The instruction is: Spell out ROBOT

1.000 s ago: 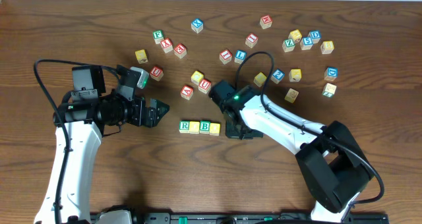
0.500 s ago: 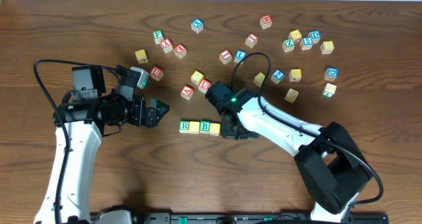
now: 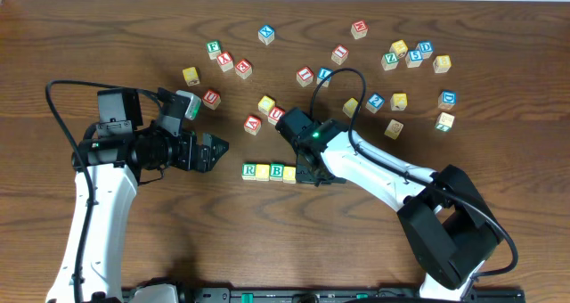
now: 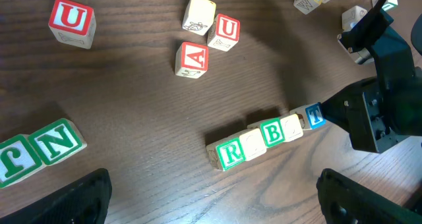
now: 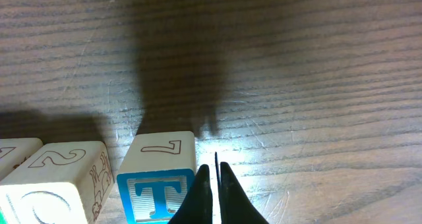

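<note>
Dark brown wood-grain table (image 3: 499,143) fills the view from above. Near its centre, five small wooden cubes lie in one straight row, the first four touching, with a small gap before the one at the right end. From the left they are the green R cube (image 3: 249,170), the first yellow cube (image 3: 263,171), the green B cube (image 3: 277,170), the second yellow cube (image 3: 289,173), and the blue T cube (image 4: 316,116) at the right end.

The right gripper (image 5: 212,181) has its fingers pressed together with no gap and grips nothing. Its tips point down at the table just beside the T cube's right edge; whether they touch the cube cannot be told. From above, this gripper hides the T cube.

The left gripper (image 3: 214,150) sits left of the row and apart from it, spread wide and empty. Its dark fingers (image 4: 72,197) show at the bottom corners of its own camera view.

Beyond the row lie a red A cube (image 4: 192,58) and a red U cube (image 4: 226,29). A green N cube (image 4: 62,140) sits off to the left. More lettered cubes (image 3: 398,49) are scattered across the far half of the table.
</note>
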